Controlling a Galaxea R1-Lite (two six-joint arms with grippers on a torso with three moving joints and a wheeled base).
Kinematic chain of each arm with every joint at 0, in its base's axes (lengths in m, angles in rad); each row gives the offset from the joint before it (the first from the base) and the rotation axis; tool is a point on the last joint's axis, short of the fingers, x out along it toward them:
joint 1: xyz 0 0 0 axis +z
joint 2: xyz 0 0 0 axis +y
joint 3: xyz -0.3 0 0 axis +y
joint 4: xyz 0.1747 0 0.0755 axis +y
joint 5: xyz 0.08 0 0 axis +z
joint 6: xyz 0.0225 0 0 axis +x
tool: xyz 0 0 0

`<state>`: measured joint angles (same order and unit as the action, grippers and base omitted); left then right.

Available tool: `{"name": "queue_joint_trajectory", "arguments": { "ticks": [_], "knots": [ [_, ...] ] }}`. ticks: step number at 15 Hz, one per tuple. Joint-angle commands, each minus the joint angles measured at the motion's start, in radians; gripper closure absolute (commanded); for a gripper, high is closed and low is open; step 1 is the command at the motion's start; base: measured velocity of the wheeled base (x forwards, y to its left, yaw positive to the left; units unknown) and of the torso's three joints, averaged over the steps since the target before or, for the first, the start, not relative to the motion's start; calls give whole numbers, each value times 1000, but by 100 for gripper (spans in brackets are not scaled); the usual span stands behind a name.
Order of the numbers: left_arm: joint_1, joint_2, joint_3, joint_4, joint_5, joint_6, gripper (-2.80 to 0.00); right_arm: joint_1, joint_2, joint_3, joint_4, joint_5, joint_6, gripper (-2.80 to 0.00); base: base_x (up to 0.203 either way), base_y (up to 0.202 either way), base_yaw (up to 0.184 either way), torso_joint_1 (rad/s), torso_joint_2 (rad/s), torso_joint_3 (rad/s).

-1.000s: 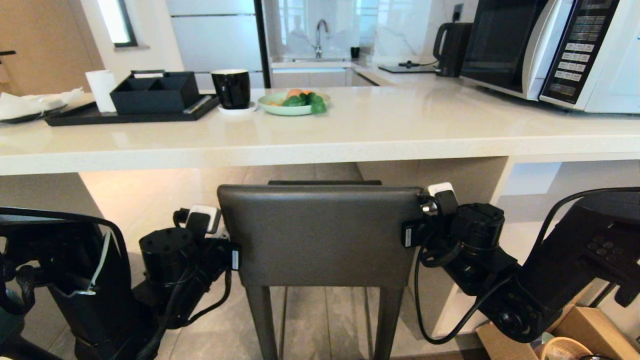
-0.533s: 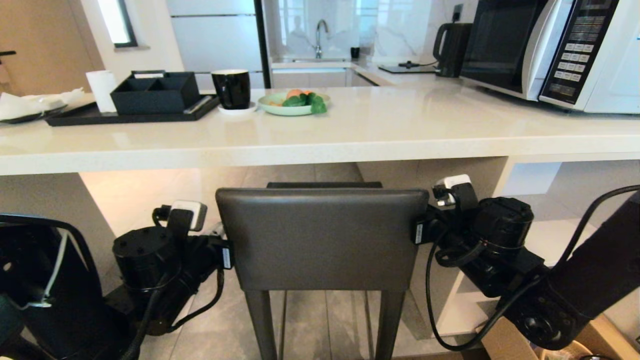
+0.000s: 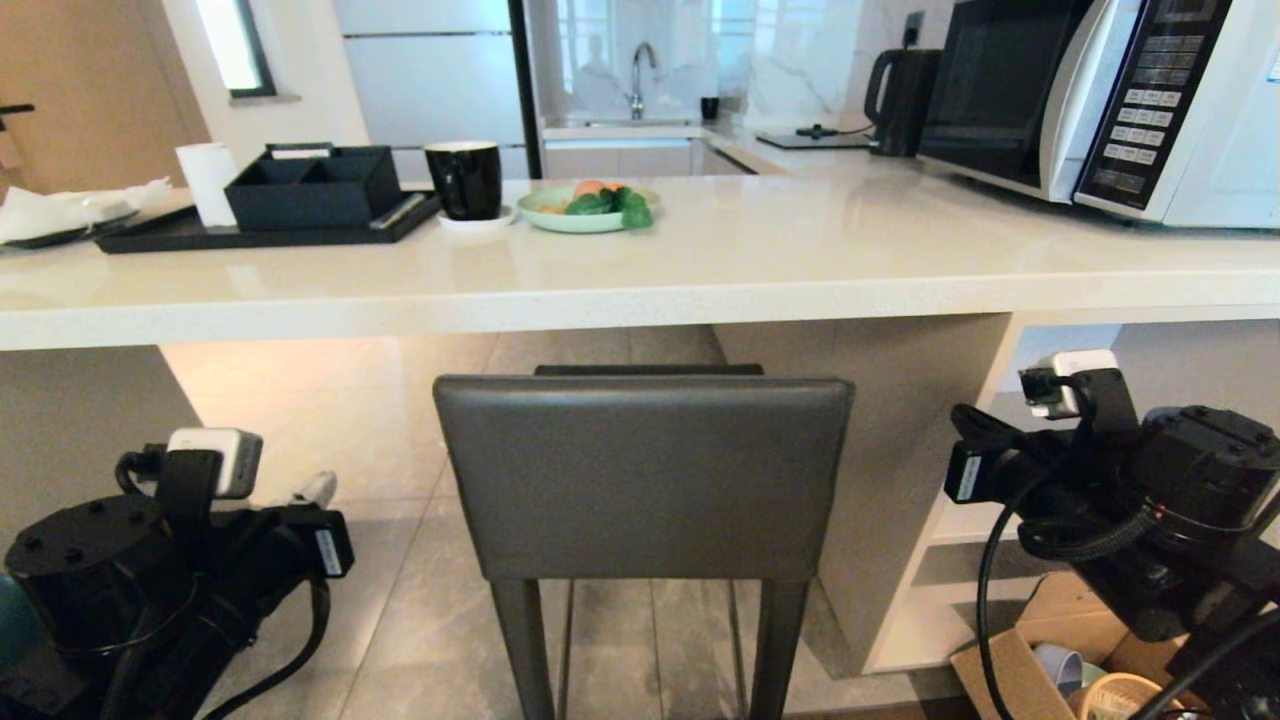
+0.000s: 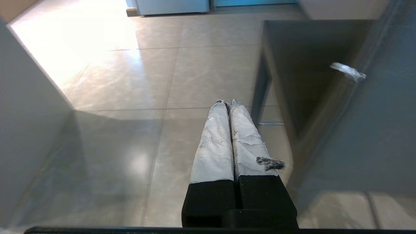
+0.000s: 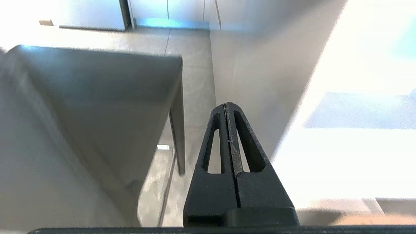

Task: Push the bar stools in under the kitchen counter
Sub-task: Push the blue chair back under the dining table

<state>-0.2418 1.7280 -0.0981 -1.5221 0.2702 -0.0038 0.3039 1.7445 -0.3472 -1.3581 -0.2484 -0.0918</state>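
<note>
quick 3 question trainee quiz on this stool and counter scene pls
1. True or false: the left gripper is shut.
2. The right gripper is: A) clamped on the stool B) shut, apart from it C) open above the counter.
3. What sits between the black mug and the microwave on the counter?

Key: 1 true; 2 B; 3 a green plate of food.
</note>
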Motion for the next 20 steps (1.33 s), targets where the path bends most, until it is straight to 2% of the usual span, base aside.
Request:
{"name": "queue_joint_trajectory", "arguments": {
  "ticks": [1,3,5,8,10,12,14,16,18,20],
  "knots": [
    [-4,-53,26,-8,3,-1,0,-5,-75,58,-9,-8,0,0,0,0,0,0,0,0],
    [-33,-120,76,-8,5,-2,0,-4,-157,91,-6,-9,-2,0,0,0,0,0,0,0],
    [-56,-214,96,-7,48,-2,0,-8,-279,145,20,-19,-9,0,0,0,0,0,0,0],
    [-61,-417,93,59,102,42,0,-30,-553,184,173,-37,-13,0,0,0,0,0,0,0],
    [-56,-589,68,173,112,78,0,-42,-785,169,381,-41,-16,0,0,0,0,0,0,0],
    [-22,-776,-2,383,113,95,0,-76,-1009,106,679,-40,-17,0,0,0,0,0,0,0],
    [57,-934,-88,603,109,99,0,-122,-1197,7,984,-32,-18,0,0,0,0,0,0,0],
    [145,-1026,-123,688,106,102,0,-172,-1344,-93,1221,-20,-29,0,0,0,0,0,0,0],
    [177,-1101,-134,727,103,107,0,-214,-1460,-182,1412,-15,-43,0,0,0,0,0,0,0],
    [194,-1211,-155,825,61,111,0,-267,-1549,-239,1535,-6,-64,0,0,0,0,0,0,0]
  ]
}}
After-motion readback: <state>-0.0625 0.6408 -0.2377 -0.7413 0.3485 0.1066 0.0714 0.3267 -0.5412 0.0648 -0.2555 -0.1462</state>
